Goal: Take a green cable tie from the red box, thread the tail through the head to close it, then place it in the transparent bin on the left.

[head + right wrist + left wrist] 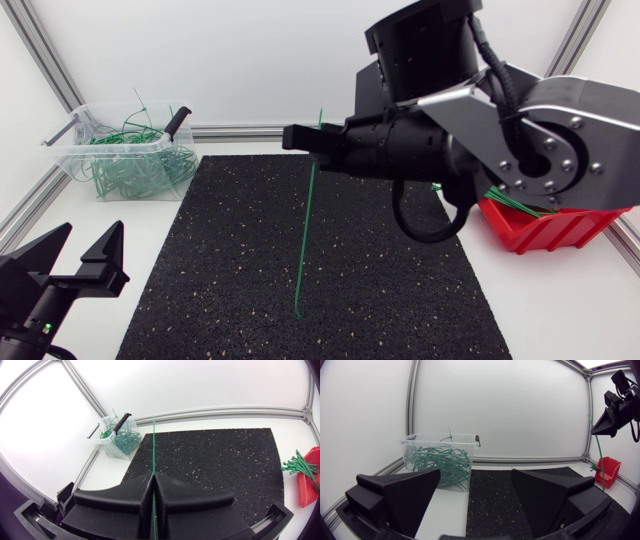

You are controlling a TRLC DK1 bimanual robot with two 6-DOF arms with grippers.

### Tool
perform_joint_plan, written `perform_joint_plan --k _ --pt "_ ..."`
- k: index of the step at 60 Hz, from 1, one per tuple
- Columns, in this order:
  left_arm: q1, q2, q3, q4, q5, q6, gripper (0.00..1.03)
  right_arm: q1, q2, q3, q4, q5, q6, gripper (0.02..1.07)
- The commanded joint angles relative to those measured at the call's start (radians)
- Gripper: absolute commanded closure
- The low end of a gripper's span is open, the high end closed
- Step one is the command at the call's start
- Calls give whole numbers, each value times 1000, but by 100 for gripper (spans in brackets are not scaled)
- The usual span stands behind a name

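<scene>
My right gripper hangs high over the black mat, shut on a straight green cable tie that stands nearly upright with its lower end close to the mat. In the right wrist view the tie runs out ahead from between the closed fingers. My left gripper is low at the front left, open and empty, with its broad fingers wide apart. The transparent bin at the back left holds several green ties. The red box lies at the right, partly hidden by my right arm.
The black mat covers the middle of the table. The bin stands ahead of my left gripper, with a black clip on its rim. Green ties stick out of the red box. Aluminium frame rails run along the table's back and sides.
</scene>
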Motion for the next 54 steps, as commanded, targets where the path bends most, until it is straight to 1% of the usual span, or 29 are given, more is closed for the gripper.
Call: perform_joint_plan --k 1,6,9,10,15,28,38,47,51,54 --pt "-5 -2 -38 -29 7 -10 5 24 68 32 21 6 84 101" --pt "-5 -1 -38 -29 7 -10 5 27 108 34 78 6 110 101" --pt "-5 -1 -36 -30 7 -10 5 28 121 40 92 6 113 101" --pt "-5 1 -38 -30 7 -10 5 34 136 43 122 7 122 101" --pt "-5 4 -36 -30 7 -10 5 51 163 55 167 18 162 101" --pt "-8 9 -36 -30 7 -10 5 71 263 71 348 43 239 101" --pt "-10 19 -36 -30 7 -10 5 76 354 63 426 59 300 101" --pt "-11 19 -36 -30 7 -10 5 79 352 -47 481 87 314 101" --pt "-13 19 -36 -30 7 -10 5 76 337 -101 495 99 293 101" --pt "-14 19 -36 -30 7 -10 5 76 325 -155 527 107 262 101"
